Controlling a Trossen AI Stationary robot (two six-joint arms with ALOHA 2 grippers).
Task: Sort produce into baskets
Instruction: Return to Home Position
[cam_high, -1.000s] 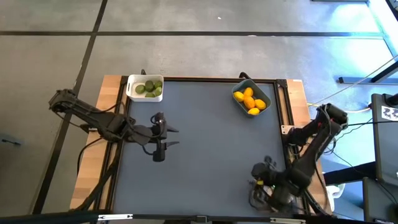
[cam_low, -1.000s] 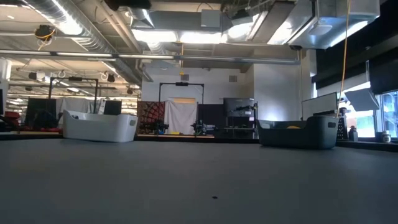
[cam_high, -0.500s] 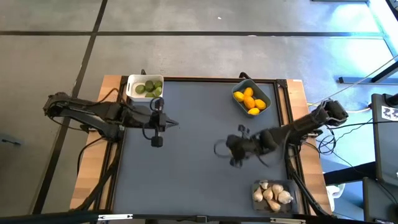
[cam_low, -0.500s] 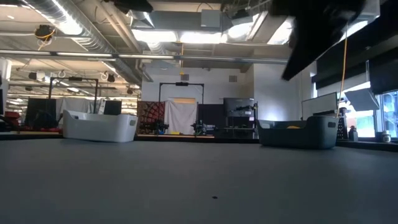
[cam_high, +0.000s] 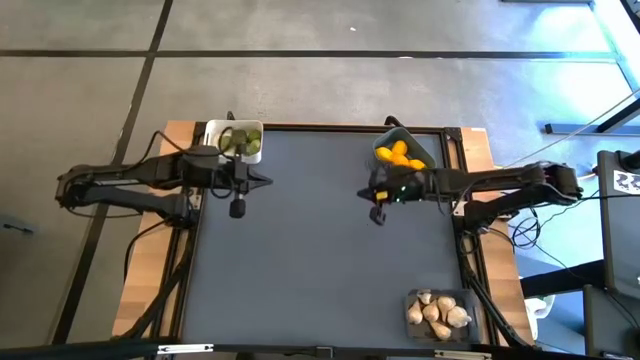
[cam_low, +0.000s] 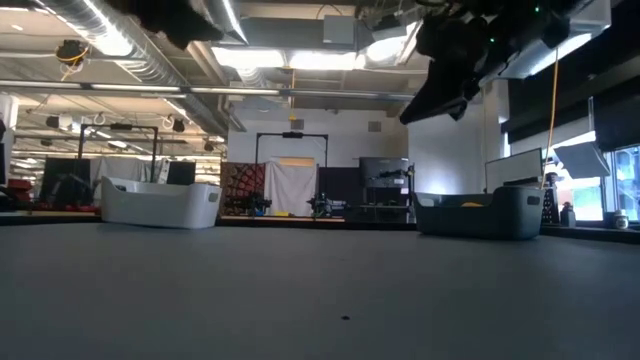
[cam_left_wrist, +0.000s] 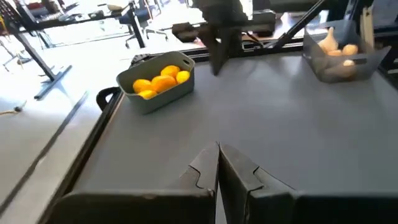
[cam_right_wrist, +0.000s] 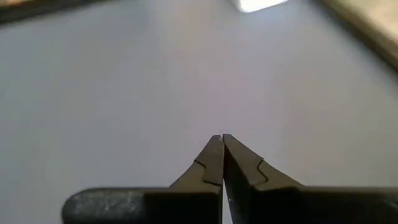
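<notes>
1. Worktop (cam_high: 320, 260): dark grey surface, carrying three baskets.
2. White basket (cam_high: 210, 150): far left corner; holds green fruits (cam_high: 248, 143).
3. Blue-grey basket (cam_left_wrist: 163, 99): far right corner; holds yellow-orange lemons (cam_left_wrist: 160, 79).
4. Clear basket (cam_high: 460, 298): near right corner; holds whitish garlic bulbs (cam_high: 436, 310).
5. Left end effector (cam_left_wrist: 217, 149): fingers pressed together, nothing between them; held above the worktop just beside the white basket, pointing across toward the blue-grey basket.
6. Right end effector (cam_right_wrist: 222, 140): fingers pressed together, nothing between them; held above the worktop just beside the blue-grey basket, well apart from the clear basket.
</notes>
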